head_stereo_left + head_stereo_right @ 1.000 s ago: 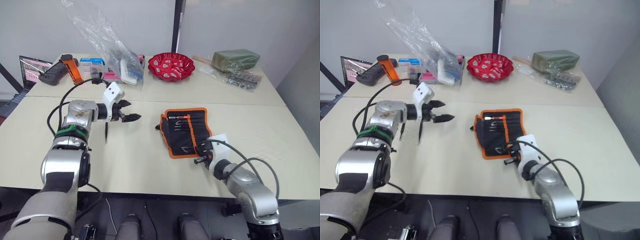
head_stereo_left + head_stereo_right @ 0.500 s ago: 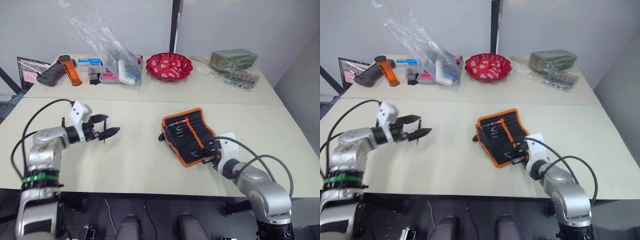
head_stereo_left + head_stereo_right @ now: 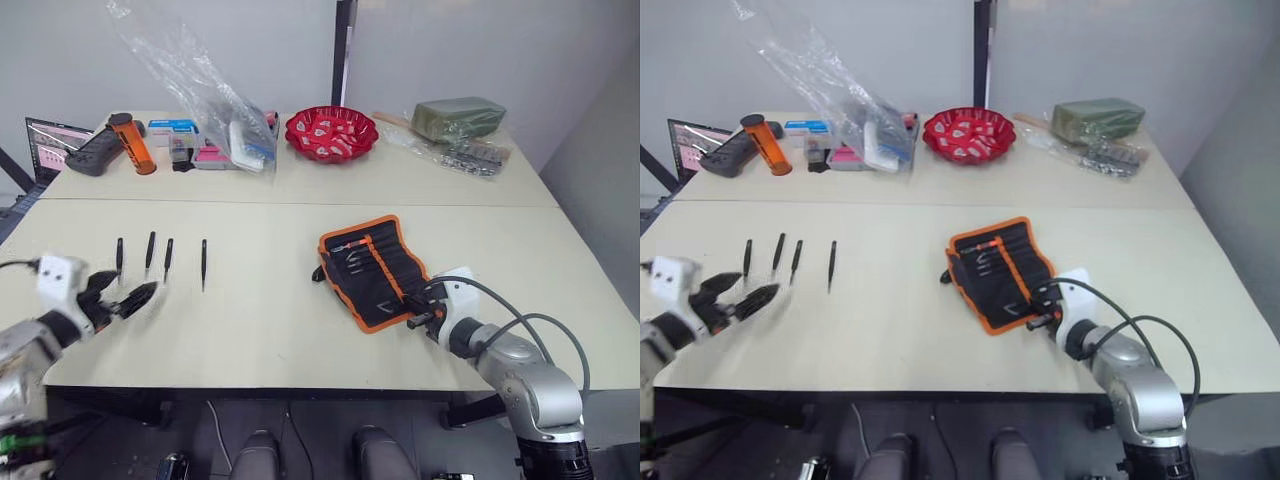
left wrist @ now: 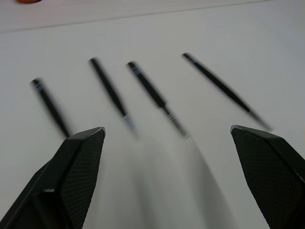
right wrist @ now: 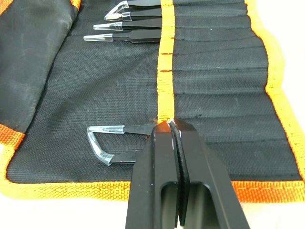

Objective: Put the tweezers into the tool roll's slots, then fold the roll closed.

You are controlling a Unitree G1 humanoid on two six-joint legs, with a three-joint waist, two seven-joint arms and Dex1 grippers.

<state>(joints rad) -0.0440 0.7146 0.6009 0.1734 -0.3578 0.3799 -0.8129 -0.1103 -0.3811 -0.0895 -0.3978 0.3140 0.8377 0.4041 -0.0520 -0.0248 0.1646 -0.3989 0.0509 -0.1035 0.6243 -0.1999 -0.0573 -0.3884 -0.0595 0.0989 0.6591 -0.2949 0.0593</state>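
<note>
Four slim black tweezers lie side by side on the left of the table (image 3: 260, 330): one (image 3: 119, 254), a second (image 3: 150, 250), a third (image 3: 168, 258) and a fourth (image 3: 203, 264). My left gripper (image 3: 128, 290) hangs open just short of them, near the table's front edge, holding nothing; the left wrist view has its fingers (image 4: 78, 162) spread wide before the row. The tool roll (image 3: 375, 268), black with orange binding, lies unfolded at centre right with several tweezers (image 5: 126, 24) in its slots (image 5: 214, 62). My right gripper (image 5: 169, 128) is shut over the roll's near corner, above the orange strip.
Along the back of the table stand a red bowl (image 3: 331, 132), a clear plastic bag (image 3: 215, 95) over small boxes, an orange cylinder (image 3: 134, 143), a black controller (image 3: 90, 153), a laptop (image 3: 45, 140) and a green package (image 3: 457, 117).
My left arm drew back from mid-table to the near left edge, uncovering the tweezers; the gripper stayed open. The right gripper stayed shut at the roll. The camera shifted.
</note>
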